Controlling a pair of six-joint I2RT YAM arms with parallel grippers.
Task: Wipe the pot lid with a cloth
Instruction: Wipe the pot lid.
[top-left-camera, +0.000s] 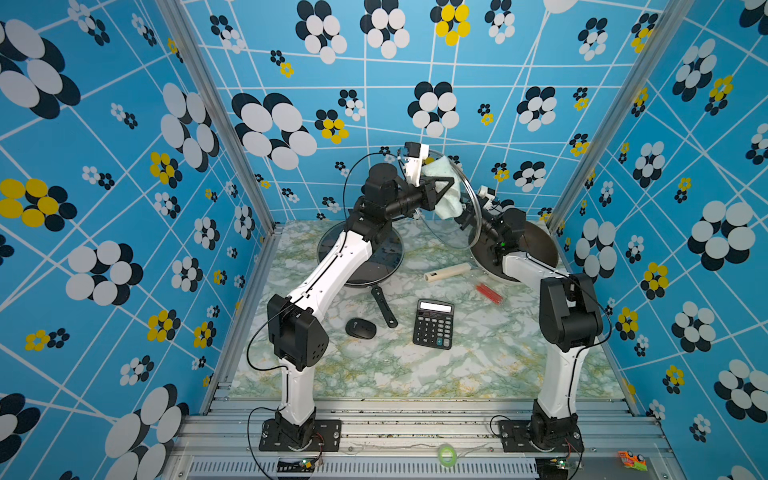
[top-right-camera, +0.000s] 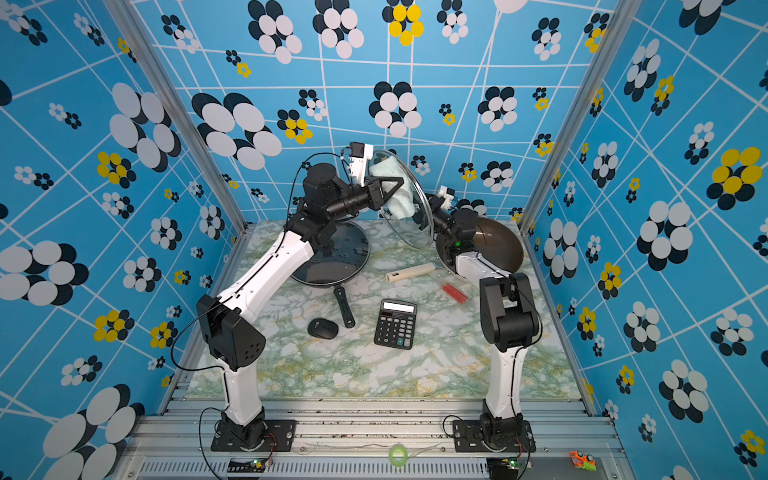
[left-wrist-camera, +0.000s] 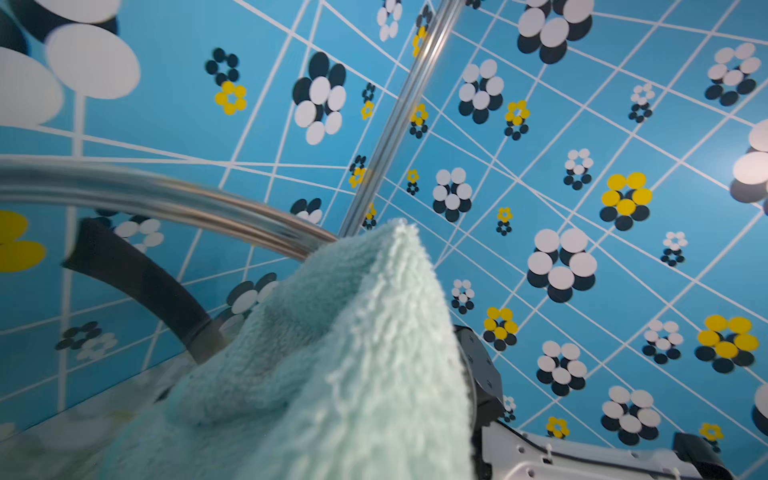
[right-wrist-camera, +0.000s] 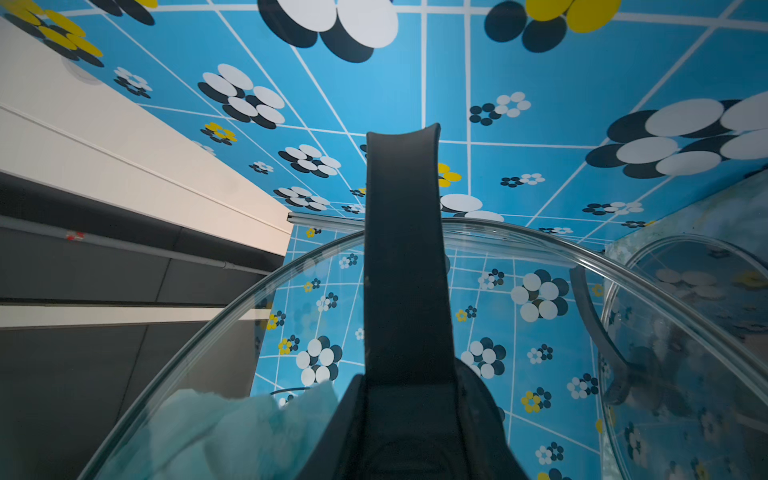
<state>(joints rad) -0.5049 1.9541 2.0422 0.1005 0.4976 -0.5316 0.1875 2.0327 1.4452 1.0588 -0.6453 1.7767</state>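
The clear glass pot lid (top-left-camera: 468, 232) (top-right-camera: 409, 226) is held up on edge above the back of the table. My right gripper (top-left-camera: 464, 219) (right-wrist-camera: 409, 419) is shut on its black handle (right-wrist-camera: 403, 270). The pale mint cloth (top-left-camera: 441, 189) (top-right-camera: 395, 195) is bunched in my left gripper (top-left-camera: 449, 185), which is shut on it and presses it against the lid's glass face. In the left wrist view the cloth (left-wrist-camera: 353, 353) hides the jaws, beside the lid's metal rim (left-wrist-camera: 166, 195). Through the glass, the right wrist view shows the cloth (right-wrist-camera: 228, 432).
A dark frying pan (top-left-camera: 374, 266) with a black handle (top-left-camera: 384, 307) lies under the left arm. A brown pan (top-left-camera: 538, 245) with a cream handle (top-left-camera: 446, 272) sits at the back right. A calculator (top-left-camera: 433, 324), a black mouse (top-left-camera: 360, 328) and a red item (top-left-camera: 489, 293) lie mid-table.
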